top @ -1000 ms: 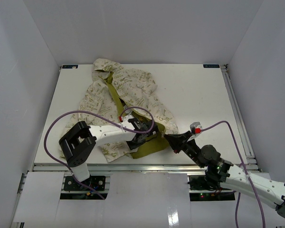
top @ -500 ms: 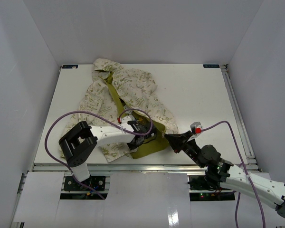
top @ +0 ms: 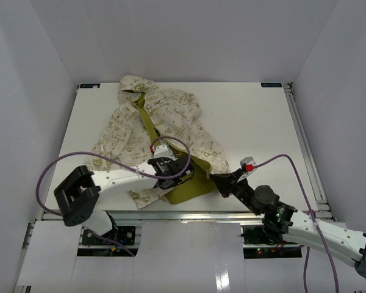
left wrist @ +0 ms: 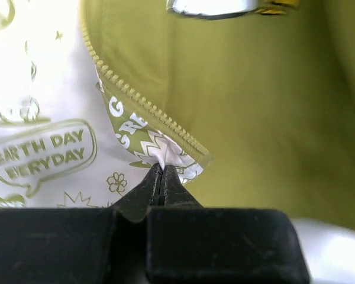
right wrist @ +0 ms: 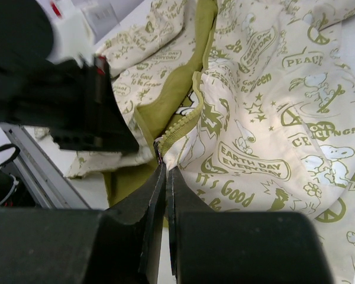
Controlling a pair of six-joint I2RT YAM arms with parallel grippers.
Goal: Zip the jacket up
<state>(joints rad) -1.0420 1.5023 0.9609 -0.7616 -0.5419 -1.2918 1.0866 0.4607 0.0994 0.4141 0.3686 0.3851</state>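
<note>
Evidently, the jacket (top: 177, 113) was laid open on the counter (top: 262, 116), leftward, its near zipper ends (left wrist: 196, 154) pinched in the closed left claw (left wrist: 161, 176) and right claw (right wrist: 165, 170); such shallow bites could be lost under tension.

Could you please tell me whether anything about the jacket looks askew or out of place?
The jacket lies rumpled and slanted, unzipped, its olive lining turned outward near the front edge of the table. The left tool and right tool each pinch fabric beside the zipper. Nothing looks torn.
</note>
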